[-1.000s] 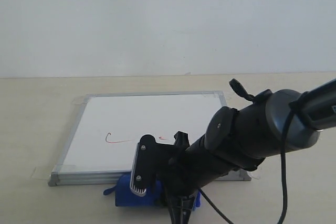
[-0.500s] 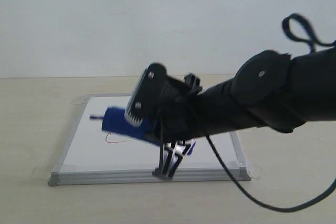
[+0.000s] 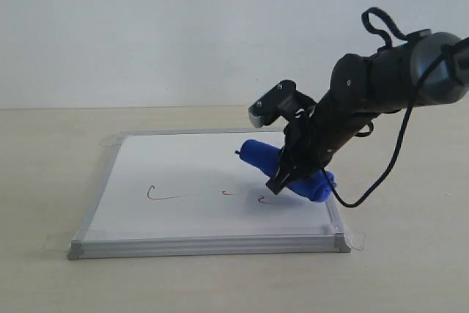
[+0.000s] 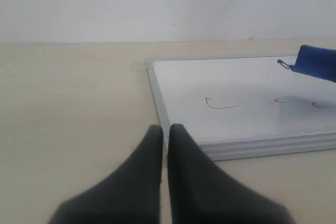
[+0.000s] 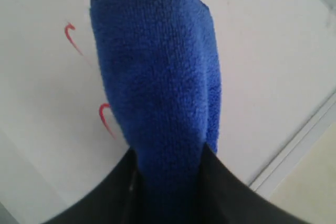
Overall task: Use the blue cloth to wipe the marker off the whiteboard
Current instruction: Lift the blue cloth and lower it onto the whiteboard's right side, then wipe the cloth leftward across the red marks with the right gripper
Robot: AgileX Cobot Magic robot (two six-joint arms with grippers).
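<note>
The left fingers (image 4: 157,140) are pressed together above the bare worktop (image 4: 68,108), just short of the whiteboard (image 3: 212,245) corner. On the board, the red marker (image 3: 165,196) hook and two small dashes lie toward its near edge. Just beyond them, the right fingers (image 3: 283,179) are clamped on the blue cloth (image 3: 256,154), which tilts over the board's right side.

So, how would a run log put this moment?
right gripper: shut on blue cloth | blue cloth: over whiteboard, right side | marker: unwiped | left gripper: shut, off board
</note>
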